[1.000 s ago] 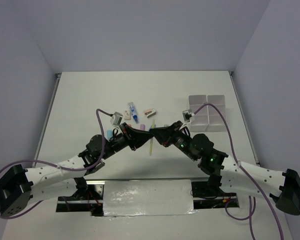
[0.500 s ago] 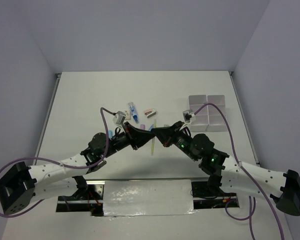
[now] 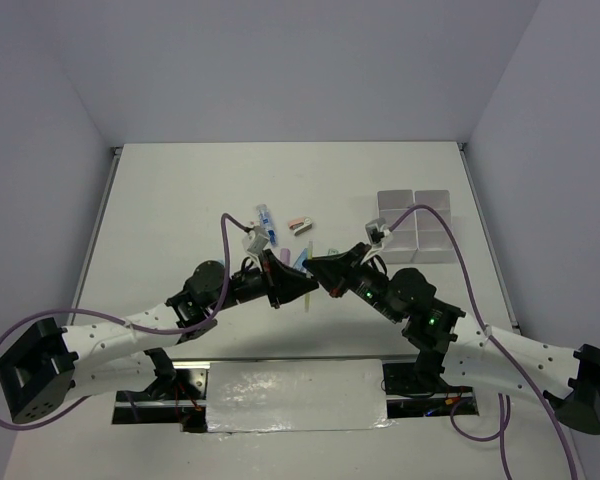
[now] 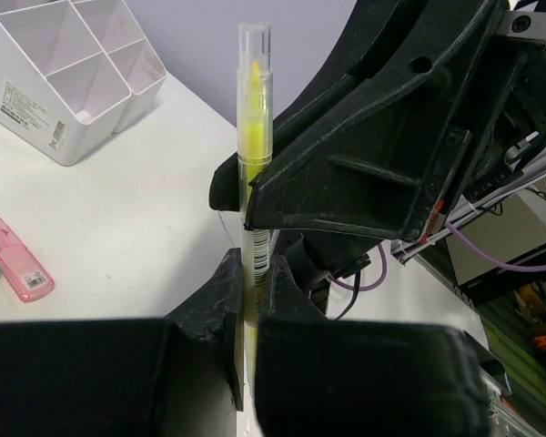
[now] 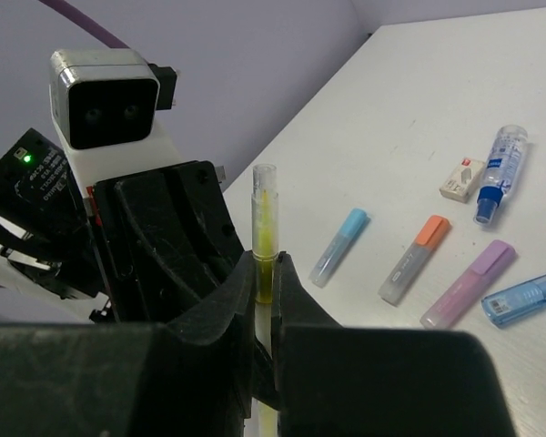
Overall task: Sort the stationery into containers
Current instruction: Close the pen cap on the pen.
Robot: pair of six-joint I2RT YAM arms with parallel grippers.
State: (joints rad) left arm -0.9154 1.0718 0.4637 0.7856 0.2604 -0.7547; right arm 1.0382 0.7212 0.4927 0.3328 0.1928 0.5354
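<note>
Seen from the right wrist: one yellow highlighter (image 5: pixel 264 211), four loose markers (image 5: pixel 414 259), one tube (image 5: pixel 500 171), one eraser (image 5: pixel 460 177).

a white table (image 3: pixel 170 200) fills the middle of the top view. pale purple walls (image 3: pixel 280 60) stand at its back and on both sides. a thin grey strip (image 3: pixel 96 228) runs down the table's left edge. at the bottom middle lies a shiny white sheet (image 3: pixel 295 395).
</note>
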